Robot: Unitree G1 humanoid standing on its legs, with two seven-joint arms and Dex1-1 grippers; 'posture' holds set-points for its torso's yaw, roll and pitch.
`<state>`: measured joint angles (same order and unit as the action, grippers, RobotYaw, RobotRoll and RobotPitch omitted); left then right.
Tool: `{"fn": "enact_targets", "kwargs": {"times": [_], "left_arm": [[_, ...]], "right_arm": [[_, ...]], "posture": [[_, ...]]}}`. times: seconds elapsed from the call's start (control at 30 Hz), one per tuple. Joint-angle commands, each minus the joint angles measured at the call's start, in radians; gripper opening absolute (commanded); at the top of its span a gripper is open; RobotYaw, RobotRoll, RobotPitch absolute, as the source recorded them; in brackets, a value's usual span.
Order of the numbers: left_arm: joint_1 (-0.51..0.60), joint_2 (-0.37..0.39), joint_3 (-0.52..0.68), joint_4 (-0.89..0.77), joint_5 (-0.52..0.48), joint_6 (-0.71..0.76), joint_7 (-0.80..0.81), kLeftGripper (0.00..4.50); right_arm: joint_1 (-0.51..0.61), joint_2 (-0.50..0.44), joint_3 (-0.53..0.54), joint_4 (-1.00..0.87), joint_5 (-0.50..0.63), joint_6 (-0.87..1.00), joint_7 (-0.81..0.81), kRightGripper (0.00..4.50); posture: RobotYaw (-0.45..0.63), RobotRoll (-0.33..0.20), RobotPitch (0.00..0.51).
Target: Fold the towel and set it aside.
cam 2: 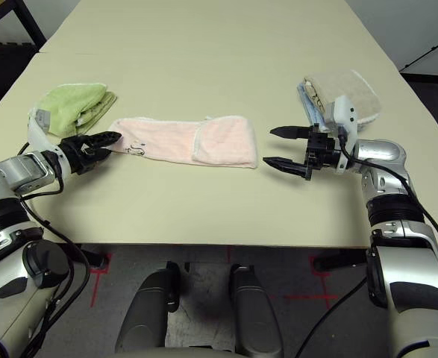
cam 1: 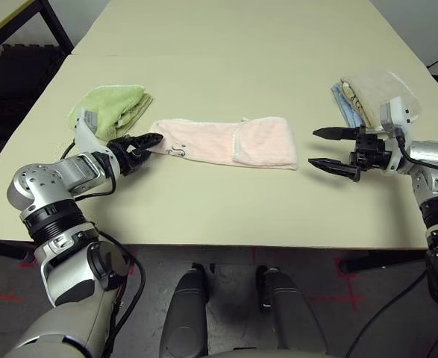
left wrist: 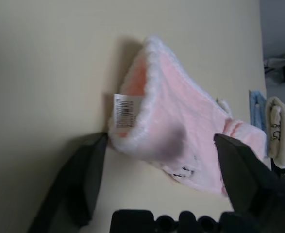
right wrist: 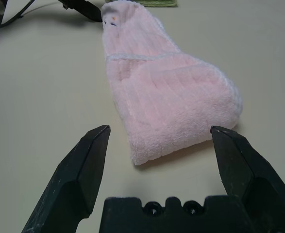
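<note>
the pale pink terry towel w/ scalloped white edge (cam 1: pixel 226 142) lies flat on the cream laminate table (cam 1: pixel 226 45), already folded into a long narrow strip. its long axis runs side to side across my front, so one short end faces each of my hands. my left gripper (cam 1: pixel 140 146) sits right at the left end, fingers spread wide, nothing held; in the left wrist view that end w/ the white tag (left wrist: pixel 125 110) sits just ahead, between the two fingers (left wrist: pixel 81 174). whether a tip already brushes the cloth i can't tell. my right gripper (cam 1: pixel 327 149) is a short gap off the right end, also spread wide and empty, pointing back along the strip toward the thick rounded fold. so left is nearer, right needs a small reach in.

i'd judge the next fold is end over end, so the pinch has to take the short edges, not the long sides.

surface is smooth and bare around the strip, room to slide. a light green folded towel (cam 1: pixel 110 108) lies just behind my left hand, near the strip's left end; a beige-and-blue folded stack (cam 1: pixel 368 93) sits behind my right wrist. dark floor and table legs beyond; far half of the table gives space to park it.
</note>
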<state>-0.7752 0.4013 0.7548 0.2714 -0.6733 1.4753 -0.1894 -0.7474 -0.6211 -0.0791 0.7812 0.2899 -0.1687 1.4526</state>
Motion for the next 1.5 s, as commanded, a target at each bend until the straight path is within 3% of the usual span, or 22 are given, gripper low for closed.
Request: {"fn": "enact_targets", "kwargs": {"times": [0.03, 0.47, 0.57, 0.87, 1.17, 1.5], "left_arm": [[0.029, 0.005, -0.006, 0.006, 0.012, 0.034, 0.011, 4.46], [0.001, -0.006, -0.016, 0.06, 0.015, -0.041, 0.013, 4.46], [-0.004, -0.01, -0.02, 0.072, 0.009, -0.055, 0.011, 3.54], [-0.012, -0.013, -0.038, 0.107, 0.007, -0.115, 0.019, 0.01], [0.03, 0.016, -0.023, 0.048, -0.01, -0.091, 0.021, 0.01], [0.185, 0.09, 0.036, -0.11, -0.03, -0.071, -0.001, 0.01]], "right_arm": [[0.01, -0.009, 0.003, -0.003, -0.008, -0.009, 0.005, 4.5], [0.013, -0.012, 0.002, -0.007, -0.012, -0.003, 0.002, 4.5], [0.014, -0.013, 0.002, -0.007, -0.012, -0.003, 0.002, 4.5], [0.018, -0.016, 0.003, -0.011, -0.013, -0.001, 0.005, 4.5], [0.011, -0.009, 0.007, -0.005, -0.016, -0.001, 0.002, 4.5], [-0.002, 0.008, 0.011, 0.013, -0.026, -0.008, -0.002, 4.5]], "posture": [[0.06, 0.0, 0.194], [0.05, 0.0, 0.197], [0.05, 0.0, 0.199], [0.04, 0.0, 0.199], [0.06, 0.0, 0.195], [0.08, 0.0, 0.193]]}}
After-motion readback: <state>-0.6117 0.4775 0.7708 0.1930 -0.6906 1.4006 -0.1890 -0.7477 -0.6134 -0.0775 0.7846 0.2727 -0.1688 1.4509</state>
